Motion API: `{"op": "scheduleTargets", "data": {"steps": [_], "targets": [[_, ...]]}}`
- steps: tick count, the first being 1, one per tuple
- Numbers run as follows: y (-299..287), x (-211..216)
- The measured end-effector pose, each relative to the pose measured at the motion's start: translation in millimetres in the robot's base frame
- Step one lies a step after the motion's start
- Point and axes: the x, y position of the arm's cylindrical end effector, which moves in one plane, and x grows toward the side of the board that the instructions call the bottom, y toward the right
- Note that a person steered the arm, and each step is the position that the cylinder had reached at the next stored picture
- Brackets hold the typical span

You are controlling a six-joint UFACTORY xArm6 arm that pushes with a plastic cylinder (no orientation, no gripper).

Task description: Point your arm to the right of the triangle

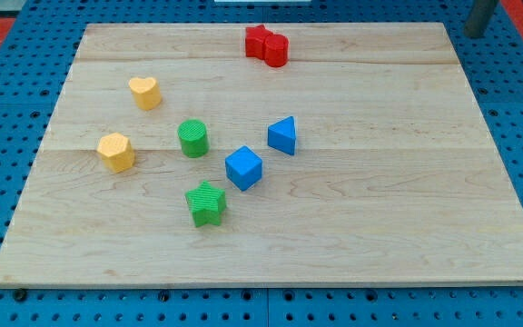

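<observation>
The blue triangle (282,136) lies near the middle of the wooden board (407,200). A blue cube (243,168) sits just below and to its left, apart from it. A dark grey rod enters at the view's top right corner, and my tip (472,34) is just off the board's top right corner. It is far up and to the right of the triangle and touches no block.
A green cylinder (192,138) lies left of the triangle and a green star (206,203) below the cube. A yellow heart (144,92) and a yellow hexagon-like block (116,152) sit at the left. A red block (266,45) lies near the top edge.
</observation>
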Motion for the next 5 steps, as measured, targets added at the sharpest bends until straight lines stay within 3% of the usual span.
{"op": "scheduleTargets", "data": {"steps": [2, 3, 5], "targets": [[-71.2, 150.9], [-178.0, 189.9], [-211.8, 207.2]]}}
